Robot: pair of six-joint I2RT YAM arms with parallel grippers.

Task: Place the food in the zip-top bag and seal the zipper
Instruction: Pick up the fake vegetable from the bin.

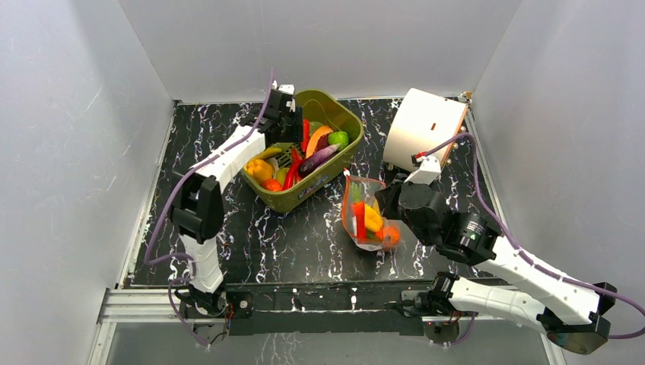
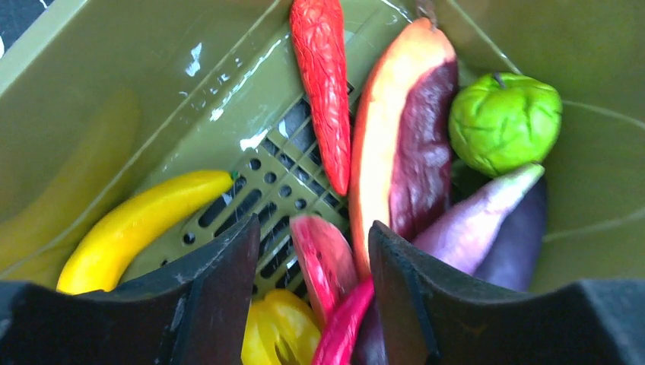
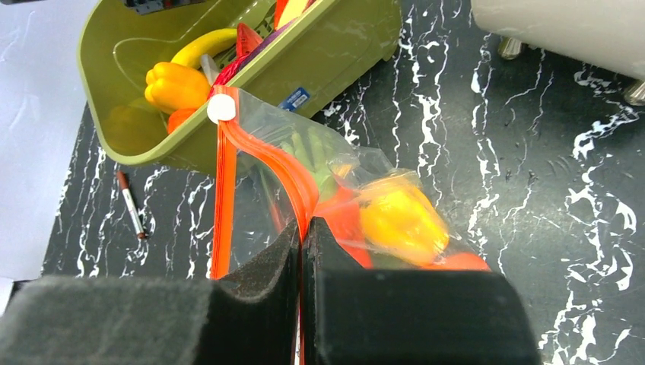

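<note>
While grey walls [image 1: 91, 114] enclose the black, white-veined counter [image 1: 304, 236], the zip-top bag [image 1: 365, 217] stands right of an olive tub [image 1: 293, 199], seen from above. Left wrist view: the left fingers [image 2: 220, 289] hang spread over the food [image 2: 323, 84] in the tub. Right wrist view: the right fingers [image 3: 258, 296] pinch the bag's red-orange zipper [image 3: 221, 198]; a yellow pepper [image 3: 401, 220] sits inside, and a brown marker [image 3: 131, 204] lies on the counter beside the tub.

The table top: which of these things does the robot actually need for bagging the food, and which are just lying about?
In the job: zip-top bag, its zipper pinched by the right end effector, yellow pepper inside, toy food in the tub under the open left end effector.
Lying about: white drum, brown pen.
</note>
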